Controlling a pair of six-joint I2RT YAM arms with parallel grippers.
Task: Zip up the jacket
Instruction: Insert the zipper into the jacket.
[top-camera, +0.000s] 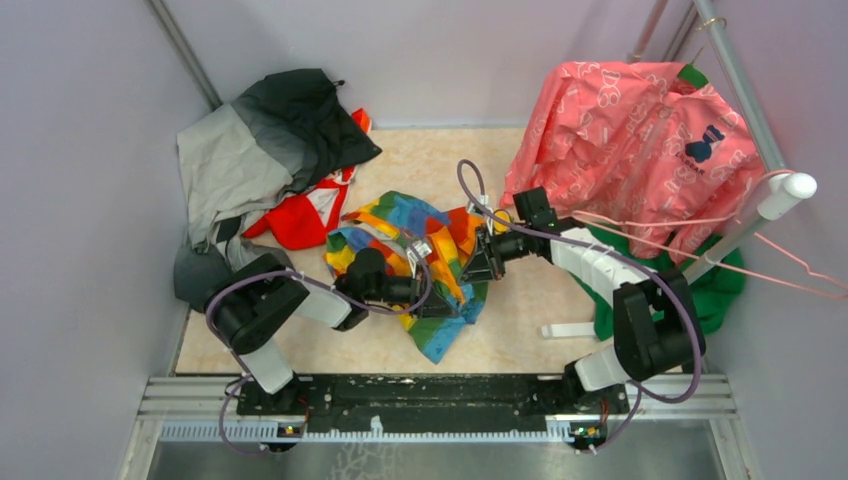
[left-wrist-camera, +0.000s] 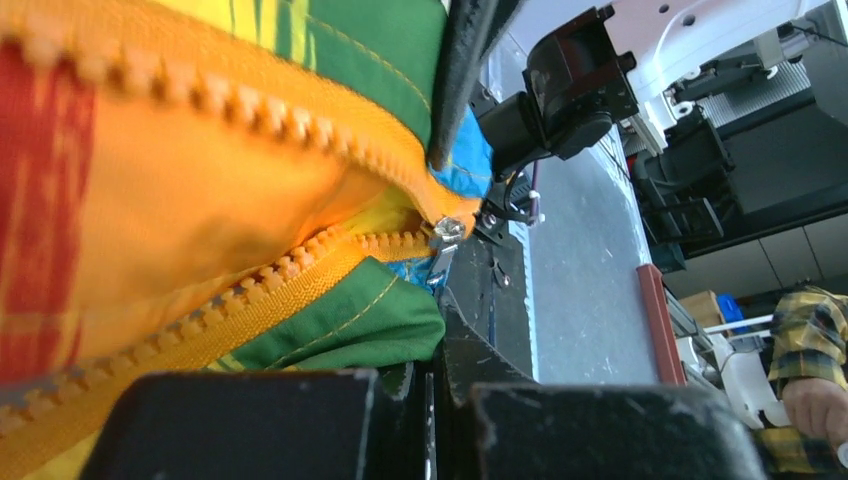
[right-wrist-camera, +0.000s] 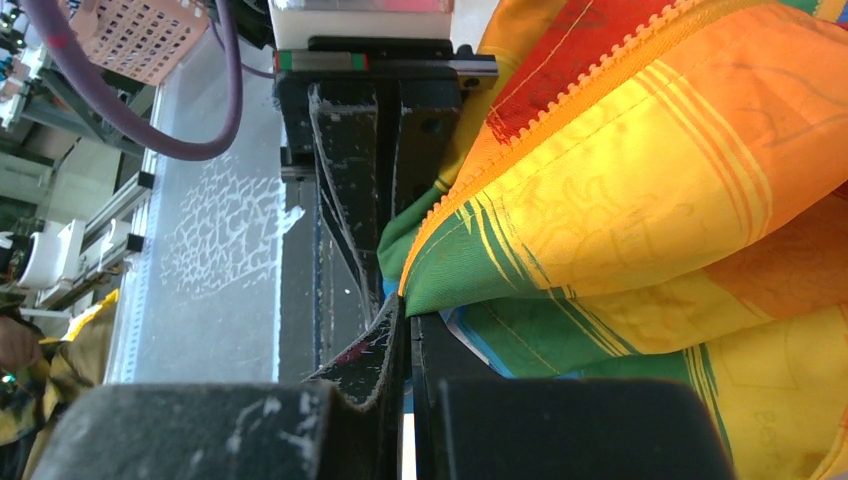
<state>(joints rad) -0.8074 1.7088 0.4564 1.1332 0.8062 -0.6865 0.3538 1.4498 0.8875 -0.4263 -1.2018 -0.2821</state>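
Overhead, a small rainbow-striped jacket (top-camera: 400, 225) lay crumpled in the middle of a beige table (top-camera: 520, 320), between two black robot arms reaching in from the near edge. The left gripper (top-camera: 445, 303) reached it from the left and the right gripper (top-camera: 476, 272) from the right. The two sat close together at the jacket's near right side. Both had their fingers pressed together, pinching the jacket's cloth.

From the left wrist camera, the jacket filled the left of the picture, and a green fold ran down to where the closed fingers met. The orange zipper (left-wrist-camera: 300, 262) was undone. Its two rows of teeth spread apart toward the left and joined at a small metal slider (left-wrist-camera: 446, 232) at the zipper's end, just above the fingertips. A dark finger of the right gripper crossed the cloth just above the slider.

From the right wrist camera, a green corner of the jacket, edged with orange zipper teeth, was caught between the closed fingertips. The left gripper's black fingers stood on the same fold just beyond.

At the back left, a grey and black jacket (top-camera: 260, 150) was heaped against the wall, partly over a red and white garment (top-camera: 300, 218). At the right, a pink garment (top-camera: 630, 140) hung over a white rail (top-camera: 780, 195), with green cloth (top-camera: 722, 285) below it.
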